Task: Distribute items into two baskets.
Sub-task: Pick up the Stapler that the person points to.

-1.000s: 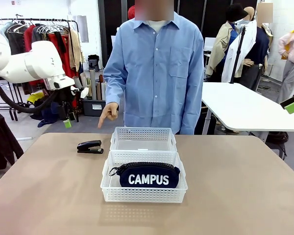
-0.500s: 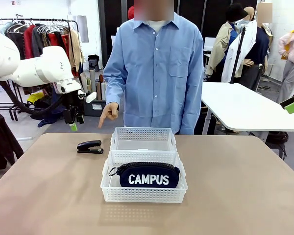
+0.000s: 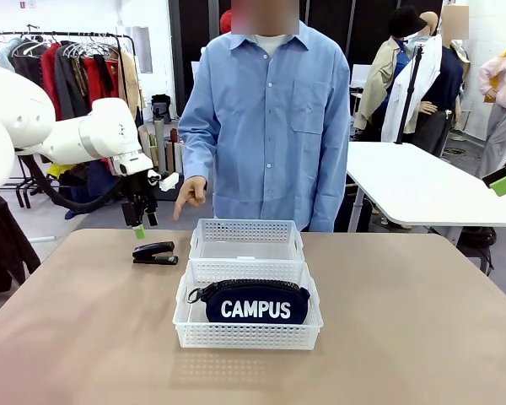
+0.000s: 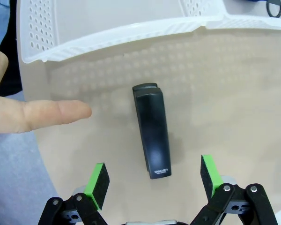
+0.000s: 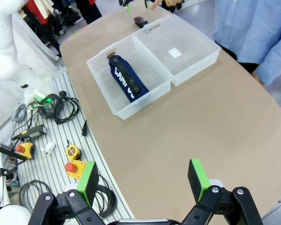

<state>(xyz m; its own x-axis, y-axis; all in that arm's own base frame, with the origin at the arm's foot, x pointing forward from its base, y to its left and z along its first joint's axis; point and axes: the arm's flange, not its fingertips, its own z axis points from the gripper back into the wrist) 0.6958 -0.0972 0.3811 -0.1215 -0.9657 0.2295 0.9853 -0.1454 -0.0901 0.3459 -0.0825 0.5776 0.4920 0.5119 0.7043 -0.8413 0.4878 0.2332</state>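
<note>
While poised above the stapler (image 4: 152, 136) lying on the surface (image 3: 422, 337) beside the far basket (image 3: 246, 229), spreads left gripper (image 4: 153, 180) jaws wide, touching nothing. Finds the pouch (image 3: 255, 305) in the near basket (image 3: 247, 342), a person's finger (image 4: 47, 115) pointing near the stapler. Hangs right gripper (image 5: 143, 180) high over the surface, jaws wide, gripping nothing.

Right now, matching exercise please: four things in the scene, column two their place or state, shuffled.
1. pouch
2. stapler
3. left gripper
4. far basket

A. has no item in it
B. lies on the bare table, beside the far basket
C. lies in the near basket
D. open, above the stapler, not touching it

Pairs: 1-C, 2-B, 3-D, 4-A
</note>
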